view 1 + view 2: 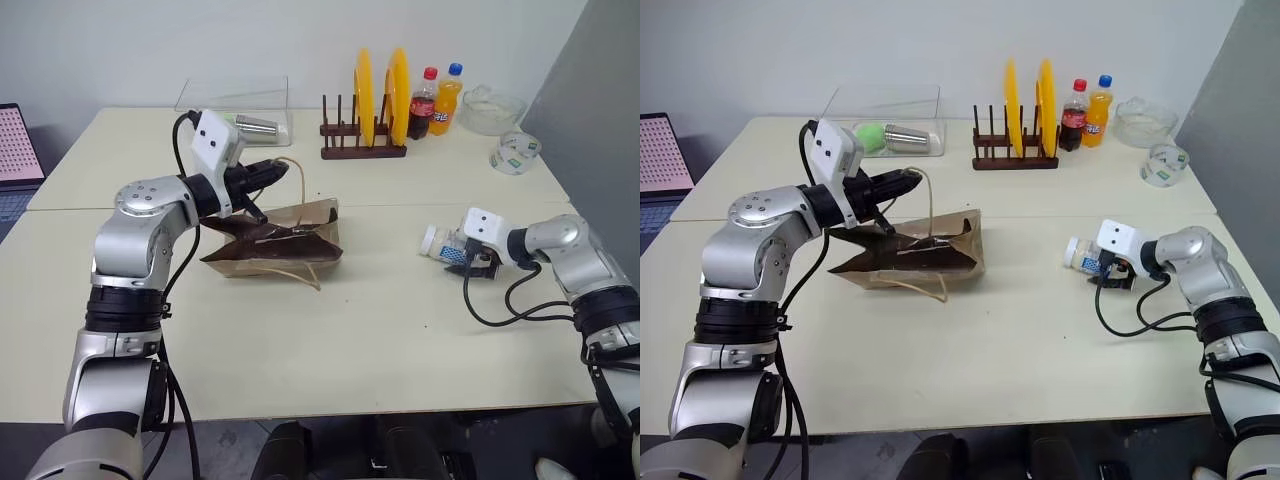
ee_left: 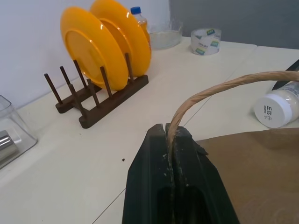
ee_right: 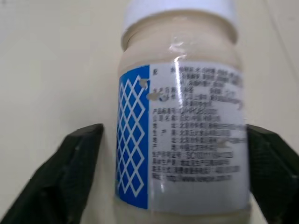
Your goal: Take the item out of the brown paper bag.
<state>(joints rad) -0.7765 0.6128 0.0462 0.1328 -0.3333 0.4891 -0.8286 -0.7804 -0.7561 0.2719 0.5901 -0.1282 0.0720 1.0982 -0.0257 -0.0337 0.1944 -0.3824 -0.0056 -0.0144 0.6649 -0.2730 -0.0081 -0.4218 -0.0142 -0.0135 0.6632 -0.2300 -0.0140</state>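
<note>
The brown paper bag (image 1: 290, 245) stands left of the middle of the table, mouth open upward. My left gripper (image 1: 278, 170) is raised above the bag, shut on one of its tan cord handles (image 2: 219, 86), which loops up from the bag. The item, a small white bottle (image 1: 440, 243) with a blue-and-white label, lies on its side on the table to the right of the bag. My right gripper (image 3: 173, 135) straddles it, its black fingers (image 3: 79, 158) spread, with a gap showing on one side of the bottle.
At the back stand a wooden dish rack (image 1: 365, 140) with two yellow plates, a cola bottle (image 1: 423, 105), an orange drink bottle (image 1: 448, 98), a glass bowl (image 1: 490, 108) and a tape roll (image 1: 515, 152). A clear box (image 1: 240, 105) sits back left.
</note>
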